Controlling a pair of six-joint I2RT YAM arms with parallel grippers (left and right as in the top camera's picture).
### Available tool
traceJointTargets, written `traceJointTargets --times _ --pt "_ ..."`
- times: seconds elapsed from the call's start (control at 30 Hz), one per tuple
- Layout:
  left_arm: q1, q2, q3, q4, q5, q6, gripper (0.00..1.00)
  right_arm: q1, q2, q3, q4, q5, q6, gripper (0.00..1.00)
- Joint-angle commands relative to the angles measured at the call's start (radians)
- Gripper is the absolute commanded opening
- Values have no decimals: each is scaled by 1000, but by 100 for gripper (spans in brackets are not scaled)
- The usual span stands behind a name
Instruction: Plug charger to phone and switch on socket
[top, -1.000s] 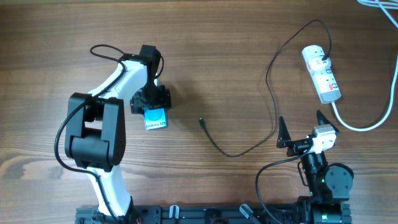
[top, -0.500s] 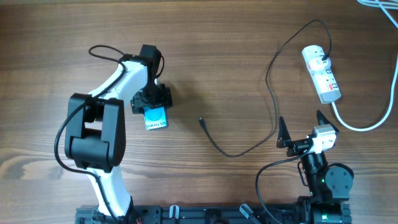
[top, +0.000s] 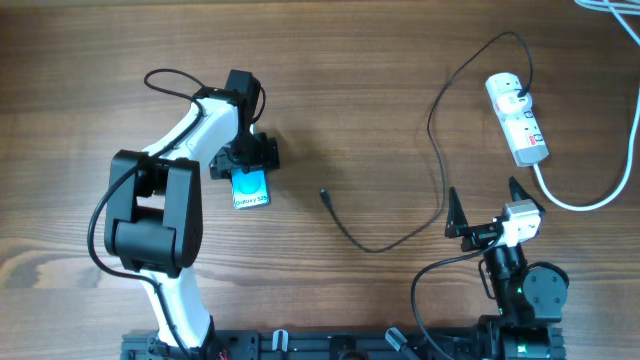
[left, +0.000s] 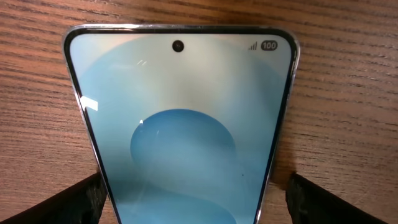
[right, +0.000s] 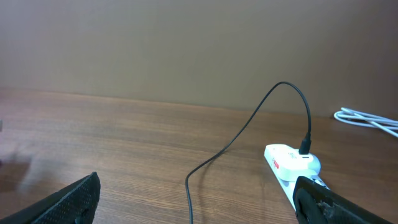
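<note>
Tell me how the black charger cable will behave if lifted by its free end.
Probably floppy: the charger is thin and lies in loose curves on the table. Lifted by its plug, the rest would likely sag and drag. A push would likely bend it, not slide it.

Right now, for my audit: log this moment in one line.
left jaws open astride phone | right jaws open, empty | charger not in phone | socket untouched

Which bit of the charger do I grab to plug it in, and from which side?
Take the charger just behind the small plug at its free end, the end nearest the phone. Come straight down, fingers across the cable: it is thin and lies flat on the wood, so a sideways approach would probably just push it.
</note>
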Motion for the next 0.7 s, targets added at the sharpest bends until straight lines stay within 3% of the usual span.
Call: traceJointTargets --times 0.0,0.37,0.47,0.67 --pt "2 97 -54 9 -17 42 90 -4 -5 -1 5 12 13 100" --pt "2 97 -54 -15 -17 42 88 -4 -5 -1 5 12 13 100" --pt "2 97 -54 -18 -17 42 100 -4 -5 -1 5 12 14 100" --pt "2 97 -54 -17 -17 42 100 -4 -5 -1 5 12 14 100"
